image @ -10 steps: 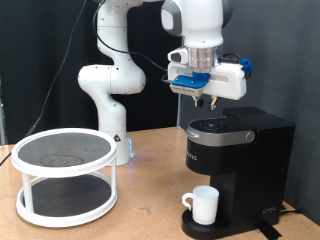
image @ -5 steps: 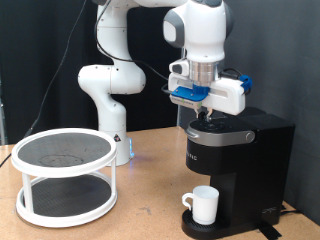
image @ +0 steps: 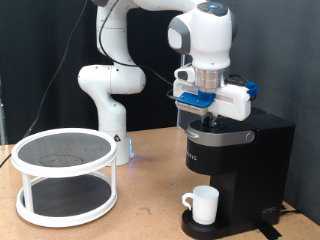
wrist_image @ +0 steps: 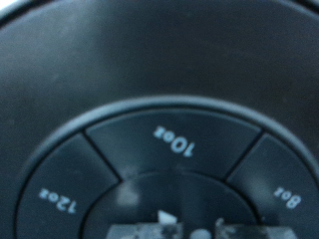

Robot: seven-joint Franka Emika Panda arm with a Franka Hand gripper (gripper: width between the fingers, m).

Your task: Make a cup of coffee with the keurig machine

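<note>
My gripper point(image: 210, 118) sits on the keurig machine point(image: 238, 165) lid at its size buttons point(wrist_image: 174, 146); finger state unclear, holding nothing. The cup point(image: 203, 204) waits below.

Your keurig machine point(image: 236, 172): black, boxy, lid shut, upright, white lettering down its front. Up close, its top panel point(wrist_image: 164, 149) shows you a ring of size buttons marked 12oz, 10oz and 8oz, blurred. Your cup point(image: 203, 204): small, plain white, upright, handle turned to the exterior view's left. It stands on the machine's round drip base, directly beneath the brew head, at the machine's front. Its contents cannot be seen.
</note>
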